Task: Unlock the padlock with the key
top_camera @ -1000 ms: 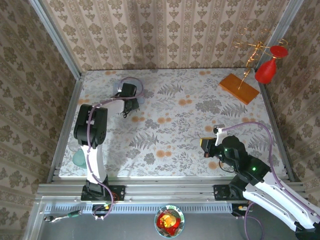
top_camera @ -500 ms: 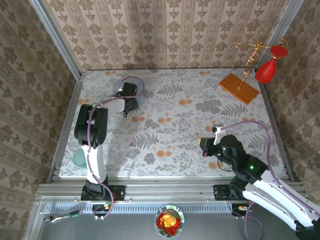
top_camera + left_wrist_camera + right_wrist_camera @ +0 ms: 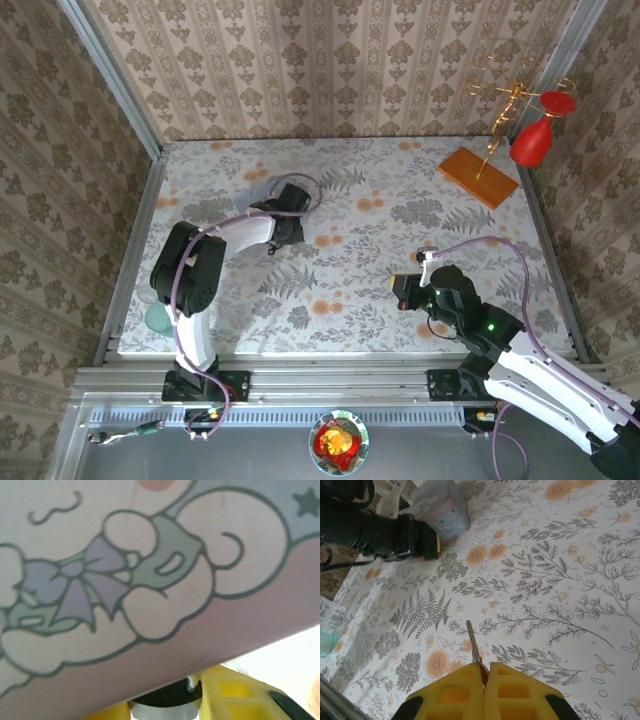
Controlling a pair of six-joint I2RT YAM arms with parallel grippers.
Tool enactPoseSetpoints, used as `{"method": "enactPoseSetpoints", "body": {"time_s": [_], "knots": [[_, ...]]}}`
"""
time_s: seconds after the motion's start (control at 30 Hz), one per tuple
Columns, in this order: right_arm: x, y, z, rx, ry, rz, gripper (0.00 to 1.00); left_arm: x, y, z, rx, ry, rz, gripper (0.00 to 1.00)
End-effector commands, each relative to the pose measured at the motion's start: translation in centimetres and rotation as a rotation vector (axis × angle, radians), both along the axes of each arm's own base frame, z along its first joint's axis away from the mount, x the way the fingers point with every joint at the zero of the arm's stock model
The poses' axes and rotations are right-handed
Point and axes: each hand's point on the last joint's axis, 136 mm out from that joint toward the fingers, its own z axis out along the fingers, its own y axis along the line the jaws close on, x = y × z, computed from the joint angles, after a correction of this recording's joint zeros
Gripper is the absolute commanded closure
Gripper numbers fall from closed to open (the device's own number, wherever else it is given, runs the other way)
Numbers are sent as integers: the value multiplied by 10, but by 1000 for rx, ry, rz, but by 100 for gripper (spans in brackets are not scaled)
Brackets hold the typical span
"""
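Swinging in from the upper left of the overhead view, the left gripper (image 3: 290,230) now sits nearer the middle of the flowered table (image 3: 420,190), further right and lower in the frame than a second ago. The pale blue tin (image 3: 447,510) has come along with it. In the right wrist view the tin stands at the upper left, just beside the tip of the left arm. In the left wrist view its cartoon print looms very close. The left jaws grip something.

A dark curved shape (image 3: 165,696) sits between yellow pads at the bottom of the left wrist view. It may be the padlock, but that is uncertain.

The right gripper (image 3: 485,669), at the lower right of the overhead view, has edged slightly left. Its jaws are closed on the key (image 3: 473,642).

This move likely brings the lock side toward the key. The two arms are still well apart, so insertion has not begun.

The key's thin blade sticks out past the fingertips. Its long axis runs nearly straight up the right wrist frame, leaning a little left. The tip points roughly toward the tin.
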Motion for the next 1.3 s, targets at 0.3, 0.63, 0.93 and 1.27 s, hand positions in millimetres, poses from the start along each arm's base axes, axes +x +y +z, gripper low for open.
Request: {"method": "enactPoseSetpoints", "body": {"time_s": [0.3,0.63,0.93,1.27], "knots": [[4,3,-2,32,5,-14,100,-111,-53,-14,-5,87,-48,86],[4,4,-5,53,26,-23,100,-138,-63,-20,-29,65,-124,74],[5,6,-7,77,41,-34,100,-137,-63,-17,-284,-28,-297,40],[11,16,-7,103,62,-26,100,-133,-60,-9,-446,-155,-492,36]]}}
